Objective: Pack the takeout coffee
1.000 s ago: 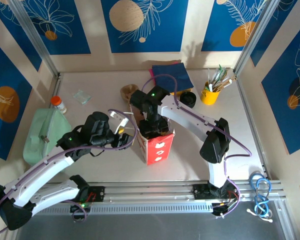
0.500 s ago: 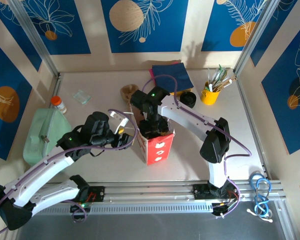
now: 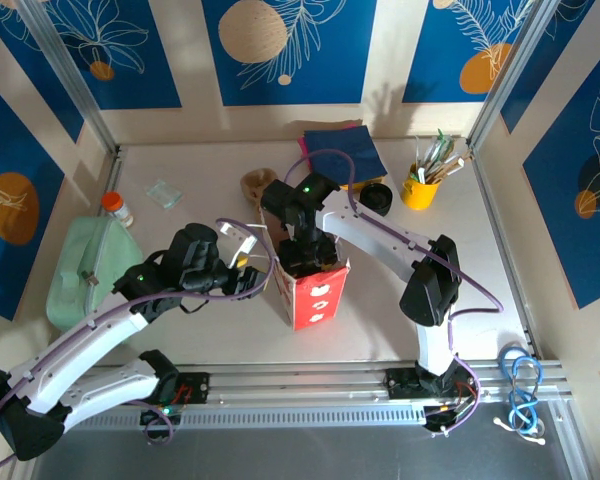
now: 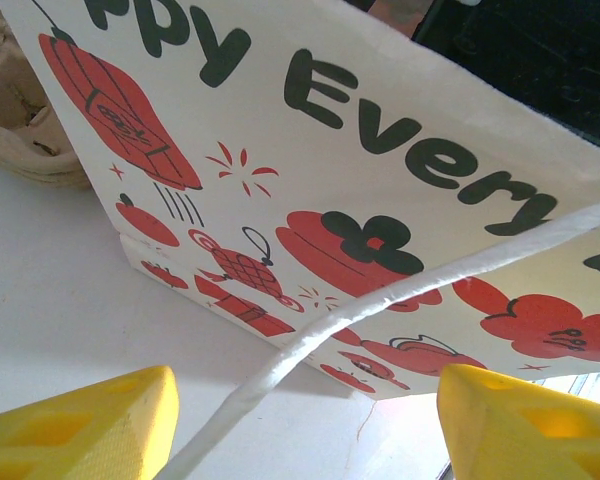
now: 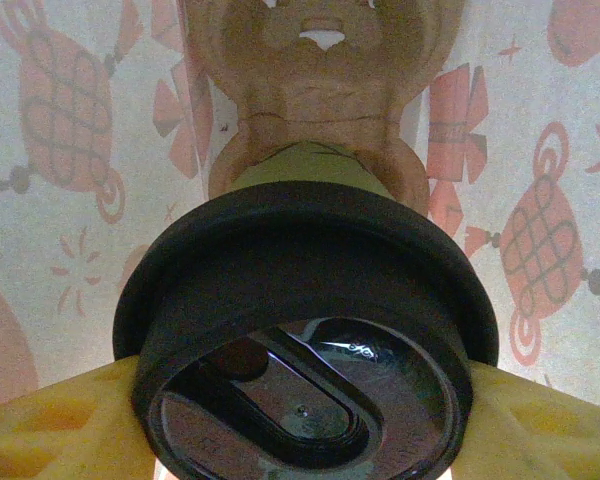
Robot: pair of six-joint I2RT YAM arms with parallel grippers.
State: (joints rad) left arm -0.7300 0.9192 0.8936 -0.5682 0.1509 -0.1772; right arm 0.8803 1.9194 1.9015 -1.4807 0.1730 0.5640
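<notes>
1. Top view: the right claw (image 3: 308,266) reaches down into the open mouth of the red-and-white paper bag (image 3: 315,300), which stands on the desk (image 3: 200,210). The left claw (image 3: 252,277) sits just beside the bag's left side.
2. Left wrist: the claw is wide, its yellow fingers (image 4: 80,420) apart, and the bag's white handle (image 4: 380,305) runs ungripped between them.
3. Right wrist: the claw clamps the black lid (image 5: 300,265) of the takeout coffee (image 5: 310,168). The cup is inside the bag, over the brown pulp carrier (image 5: 320,70).

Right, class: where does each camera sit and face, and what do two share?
Top external: above and behind, looking down at the table; left arm and right arm show.
Left wrist: low beside the red-and-white paper bag, facing its printed side; yellow fingers show.
Right wrist: inside the bag, facing the black-lidded coffee cup between its fingers.
Shared: the bag, all three.
</notes>
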